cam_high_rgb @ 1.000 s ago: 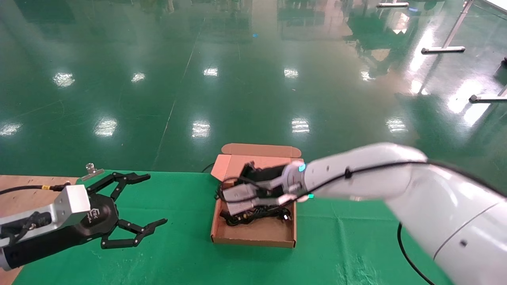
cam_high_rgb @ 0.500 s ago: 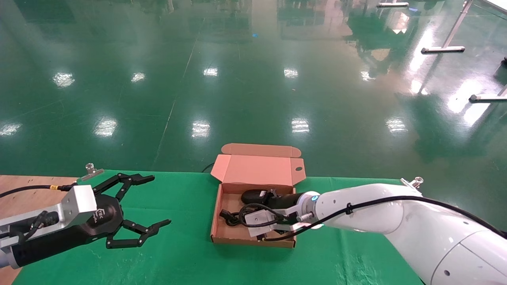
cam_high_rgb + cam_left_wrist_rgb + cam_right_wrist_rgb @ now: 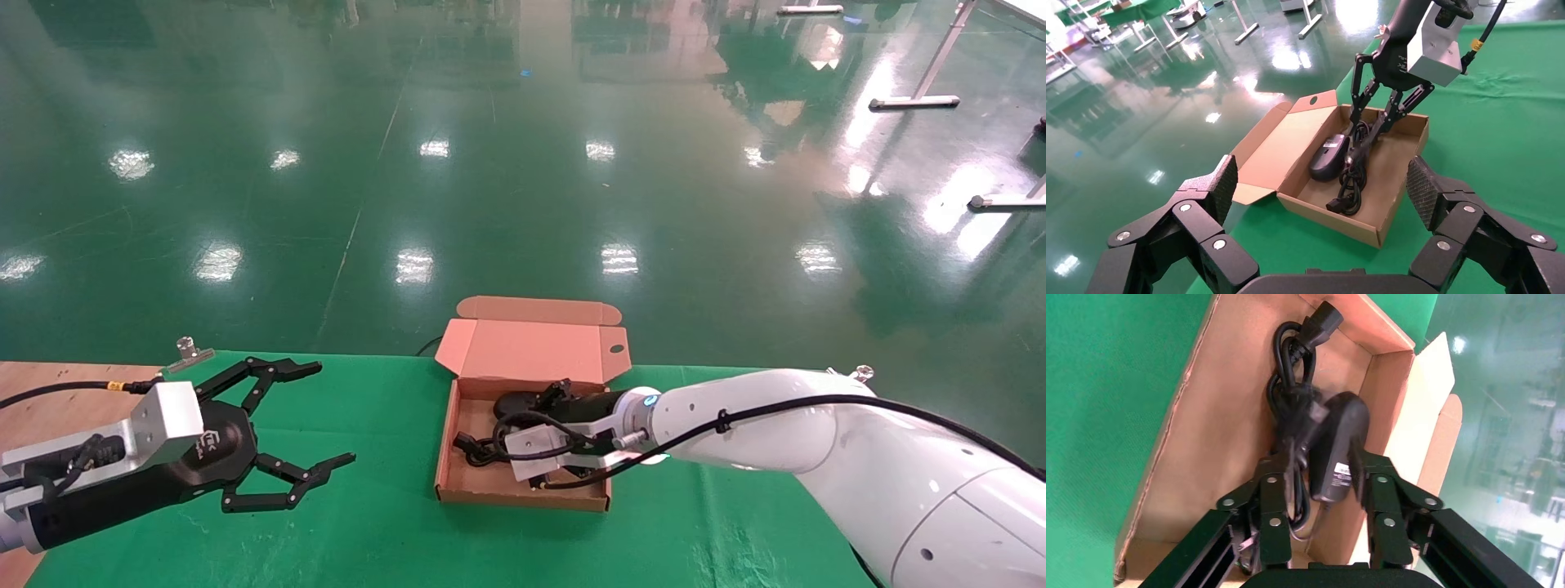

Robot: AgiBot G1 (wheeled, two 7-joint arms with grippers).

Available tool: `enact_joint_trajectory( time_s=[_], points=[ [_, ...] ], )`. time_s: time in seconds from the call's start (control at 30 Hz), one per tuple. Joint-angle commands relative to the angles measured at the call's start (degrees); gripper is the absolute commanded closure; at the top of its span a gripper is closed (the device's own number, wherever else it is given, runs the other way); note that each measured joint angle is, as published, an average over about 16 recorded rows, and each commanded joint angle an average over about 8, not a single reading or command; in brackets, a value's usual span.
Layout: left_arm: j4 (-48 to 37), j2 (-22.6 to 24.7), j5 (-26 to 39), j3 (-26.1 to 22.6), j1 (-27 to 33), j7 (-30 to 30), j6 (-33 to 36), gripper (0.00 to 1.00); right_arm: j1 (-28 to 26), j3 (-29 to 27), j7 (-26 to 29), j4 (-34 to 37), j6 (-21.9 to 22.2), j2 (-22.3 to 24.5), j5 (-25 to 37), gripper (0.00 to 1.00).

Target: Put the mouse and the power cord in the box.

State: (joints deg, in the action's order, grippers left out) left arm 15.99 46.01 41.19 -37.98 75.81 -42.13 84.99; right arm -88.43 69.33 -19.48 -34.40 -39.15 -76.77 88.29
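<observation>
The brown box [image 3: 523,498] [image 3: 1340,214] [image 3: 1199,447] sits open on the green cloth at the table's far edge, lid [image 3: 531,351] folded back. Inside it, the black mouse [image 3: 511,404] [image 3: 1327,160] [image 3: 1338,441] leans near the hinge wall with its white label showing. The coiled power cord [image 3: 482,449] [image 3: 1352,190] [image 3: 1291,361] lies beside it. My right gripper [image 3: 560,392] [image 3: 1355,144] [image 3: 1322,450] reaches down into the box, its fingers partly open and straddling the mouse and the cord's edge. My left gripper [image 3: 335,412] [image 3: 1321,180] hovers wide open over the cloth, left of the box.
Metal clamps [image 3: 189,351] [image 3: 854,374] pin the green cloth [image 3: 368,523] at the table's far edge. Bare wooden tabletop [image 3: 49,392] shows at the far left. Beyond the edge is shiny green floor, with table legs [image 3: 915,102] far off.
A second ago my right gripper was above the box; it dropped inside, and the mouse now rests there. In the last half second it lifted slightly. The left gripper barely drifted.
</observation>
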Motion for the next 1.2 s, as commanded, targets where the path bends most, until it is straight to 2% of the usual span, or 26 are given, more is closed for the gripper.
enact_joint_trajectory(
  time_s=[0.03, 1.2],
  points=[
    [0.6, -0.1, 0.0, 0.2, -0.2, 0.6, 0.0, 0.00, 0.2, -0.5, 0.3, -0.3, -0.4, 0.3, -0.4, 0.00],
    [35.7, -6.8, 0.4, 13.6, -8.8, 32.8, 0.4, 0.00, 16.5, -32.8, 18.6, -24.1, -28.7, 25.7, -28.6, 0.00]
  ],
)
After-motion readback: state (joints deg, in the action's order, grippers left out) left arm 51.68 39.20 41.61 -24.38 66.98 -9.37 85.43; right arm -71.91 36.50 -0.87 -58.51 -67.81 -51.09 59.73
